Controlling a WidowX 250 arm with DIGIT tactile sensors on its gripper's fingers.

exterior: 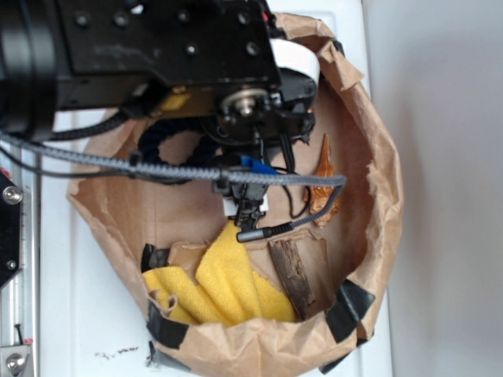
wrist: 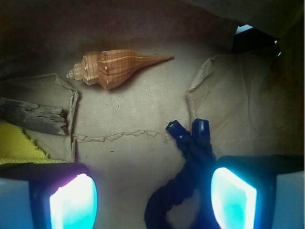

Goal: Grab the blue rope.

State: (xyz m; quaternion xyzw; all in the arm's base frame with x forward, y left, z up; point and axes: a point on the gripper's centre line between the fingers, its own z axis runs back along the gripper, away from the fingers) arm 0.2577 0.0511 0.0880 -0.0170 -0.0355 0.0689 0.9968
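We see the blue rope (wrist: 183, 191) in the wrist view as a short, thick cord of dark navy, its twisted strands plain along the curve, bent back on itself into a loop; its two ends lie side by side, each capped in a shinier, brighter blue, and point up toward the middle of the picture. It lies on the brown paper floor of the paper bag (exterior: 377, 157), low and right of centre in the wrist view, with the loop just inside the right-hand fingertip pad (wrist: 233, 200), which glows pale cyan. The gripper (wrist: 152, 200) hangs with its jaws spread wide and nothing between them is clasped; the rope sits nearer the right pad than the left. Farther off rests a tan striped seashell (wrist: 112, 67), well apart from the rope, and at the left edge a piece of dark bark (wrist: 33, 117) beside a yellow cloth (wrist: 16, 143)
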